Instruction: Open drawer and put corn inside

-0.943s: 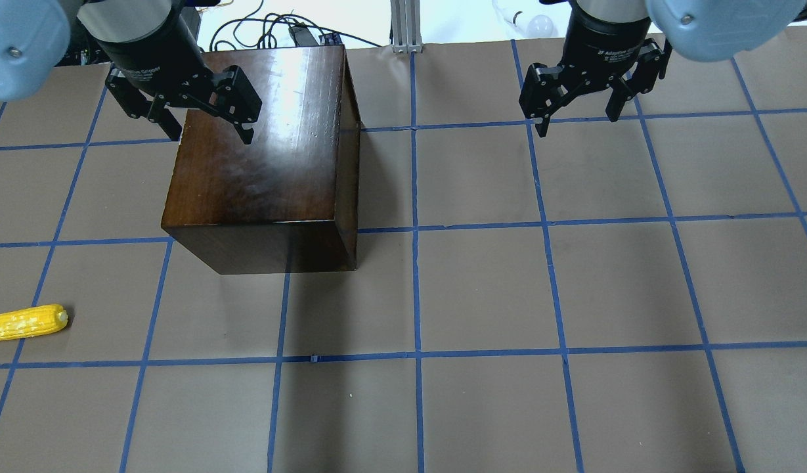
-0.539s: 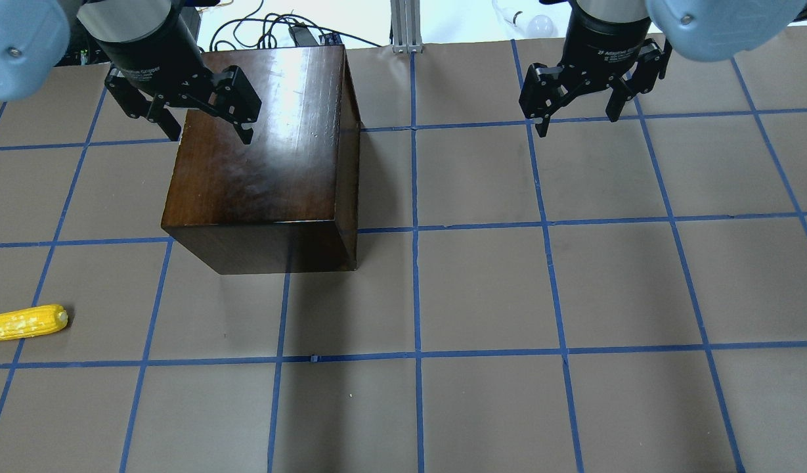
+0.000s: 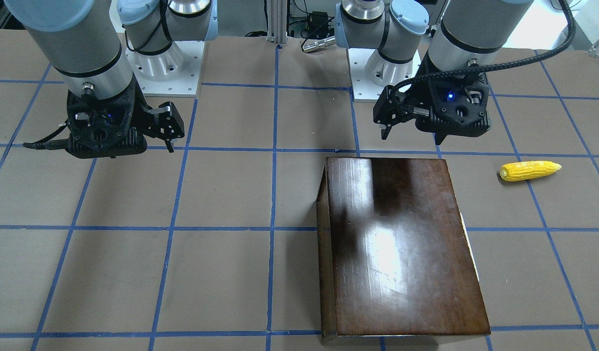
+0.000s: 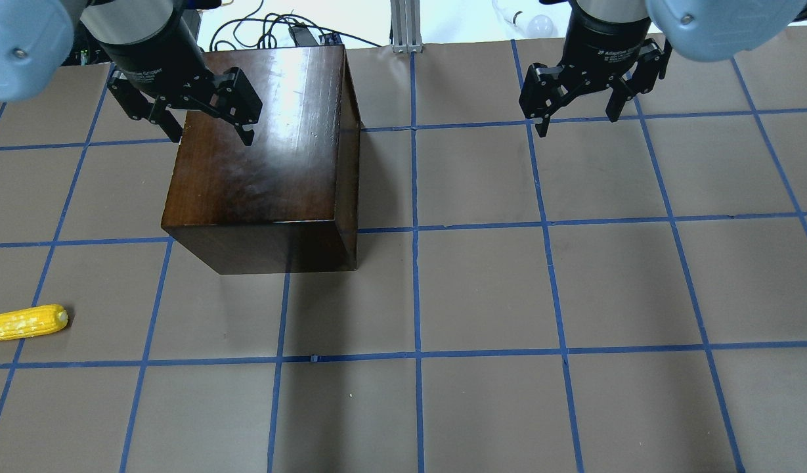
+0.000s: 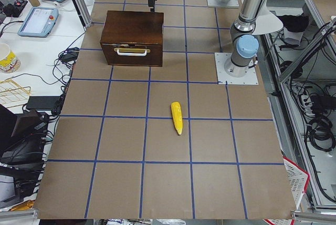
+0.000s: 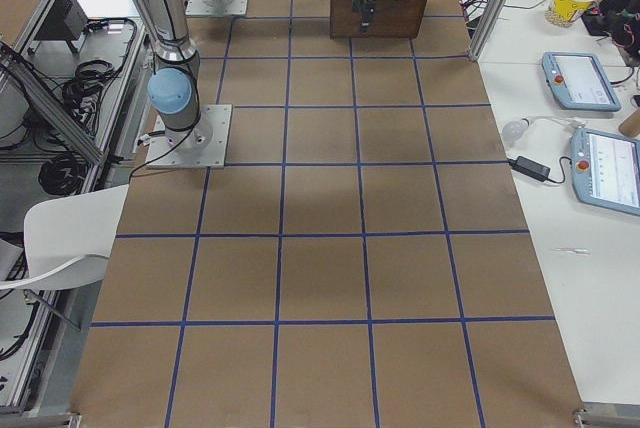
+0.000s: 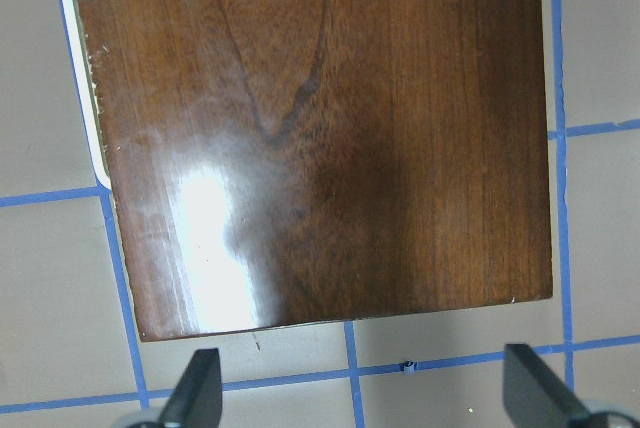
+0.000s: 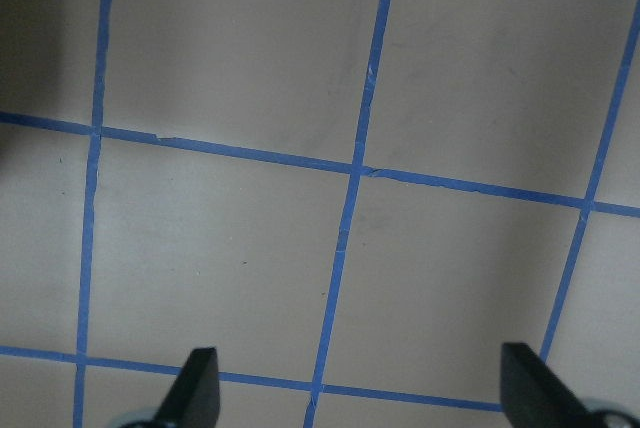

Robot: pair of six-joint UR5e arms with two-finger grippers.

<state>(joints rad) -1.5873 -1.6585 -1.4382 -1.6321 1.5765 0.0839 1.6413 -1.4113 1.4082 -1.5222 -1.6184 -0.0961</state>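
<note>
Drawer: shut, front panel flush with the glossy dark brown box. Pale handle across the front, untouched. Front turned toward the table end on the robot's left, as the exterior left view shows.

Corn: flat on its side on the brown table, far out on the robot's left. Well apart from the box, on the drawer-front side of it. Blunt end toward the box, tapered end away. In contact with nothing but the table.

Left gripper: fingers spread wide, nothing between them. Hangs in the air by the box, clear of the wood. Looks straight down on the box's lid in its wrist view, with both fingertips at the lower edge of that view, over the strip of table just beside the lid's edge. Exact height above the box not clear.

Right gripper: fingers likewise spread wide, empty. Hangs over bare table on the robot's right, well apart from box and corn. Only brown table and blue tape lines below it in its wrist view.
</note>
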